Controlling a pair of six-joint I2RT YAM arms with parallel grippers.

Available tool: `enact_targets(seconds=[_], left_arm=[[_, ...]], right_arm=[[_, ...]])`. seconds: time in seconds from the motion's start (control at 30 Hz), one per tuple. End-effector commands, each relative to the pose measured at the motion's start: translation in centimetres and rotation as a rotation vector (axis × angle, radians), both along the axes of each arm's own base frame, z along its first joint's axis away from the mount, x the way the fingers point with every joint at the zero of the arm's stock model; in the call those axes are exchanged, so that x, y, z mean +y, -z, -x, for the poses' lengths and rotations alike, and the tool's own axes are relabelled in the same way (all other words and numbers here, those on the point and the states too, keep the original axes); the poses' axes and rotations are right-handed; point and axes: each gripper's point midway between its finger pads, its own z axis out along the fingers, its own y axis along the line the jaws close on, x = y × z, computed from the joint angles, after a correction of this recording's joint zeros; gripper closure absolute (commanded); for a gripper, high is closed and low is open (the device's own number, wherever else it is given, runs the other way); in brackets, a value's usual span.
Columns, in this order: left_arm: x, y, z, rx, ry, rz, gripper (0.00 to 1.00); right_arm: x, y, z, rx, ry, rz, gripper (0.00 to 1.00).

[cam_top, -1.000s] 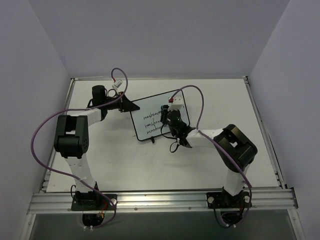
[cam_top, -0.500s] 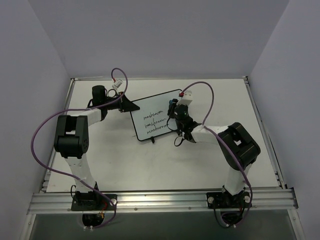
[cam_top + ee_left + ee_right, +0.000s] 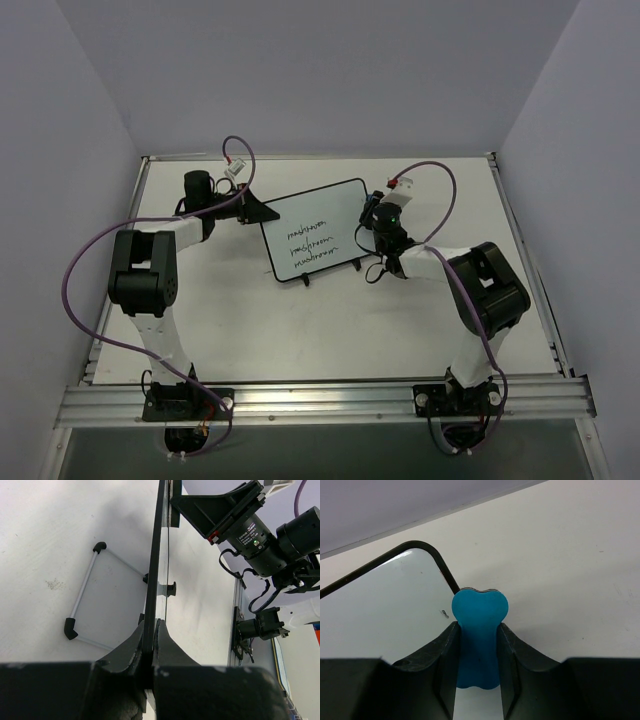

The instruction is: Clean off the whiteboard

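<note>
Update: small blue bone-shaped eraser (image 3: 480, 611), clamped in the right gripper (image 3: 477, 632), has been swept out to the far right corner of the black-framed whiteboard (image 3: 315, 235), pinched mid-table by the left gripper (image 3: 151, 630). Three handwritten black lines (image 3: 310, 243) are left unerased.

Left tool (image 3: 150, 628), right tool (image 3: 477, 631) both clamped.

arms (image 3: 163, 343): white links, black joints | cables (image 3: 66, 280): purple | jaws: black
</note>
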Motion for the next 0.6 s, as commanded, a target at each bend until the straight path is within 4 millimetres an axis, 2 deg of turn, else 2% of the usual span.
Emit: enact_targets(seconds=[0.0, 0.1, 0.17, 0.27, 0.3, 0.37, 0.4, 0.43, 0.5, 0.53, 0.57], left_arm=[[2.8, 4.4, -2.9, -0.120, -0.151, -0.182, 0.98], [2.8, 4.4, -2.9, -0.117, -0.151, -0.181, 0.98], [2.8, 4.5, -2.9, -0.114, -0.150, -0.180, 0.98], [2.8, 4.4, -3.0, -0.118, -0.153, -0.182, 0.98], [2.9, 4.4, -3.0, -0.120, -0.152, -0.183, 0.98], [2.9, 4.4, -3.0, -0.120, -0.154, -0.183, 0.98], [2.8, 4.4, -2.9, -0.118, -0.151, -0.182, 0.98], [2.9, 4.4, -3.0, -0.118, -0.152, -0.183, 0.98], [2.8, 4.4, -3.0, -0.117, -0.151, -0.181, 0.98], [2.8, 4.4, -3.0, -0.118, -0.151, -0.182, 0.98], [2.8, 4.4, -2.9, -0.118, -0.151, -0.182, 0.98]], right_arm=[[0.1, 1.7, 1.3, 0.066, -0.037, 0.040, 1.00], [-0.1, 1.8, 1.7, 0.064, -0.029, 0.034, 1.00], [0.5, 1.6, 2.2, 0.045, -0.055, 0.031, 1.00], [4.1, 1.0, 2.5, 0.015, -0.175, 0.057, 1.00], [6.1, 1.4, 3.1, 0.016, -0.223, 0.076, 1.00], [8.7, 0.5, 3.2, -0.016, -0.285, 0.115, 1.00], [9.8, 0.9, 3.5, -0.014, -0.303, 0.135, 1.00], [11.9, 0.8, 4.3, -0.024, -0.346, 0.143, 1.00], [14.3, -0.3, 4.3, -0.050, -0.377, 0.144, 1.00], [16.0, 0.2, 5.1, -0.043, -0.410, 0.150, 1.00], [17.3, -0.8, 4.9, -0.066, -0.424, 0.139, 1.00]])
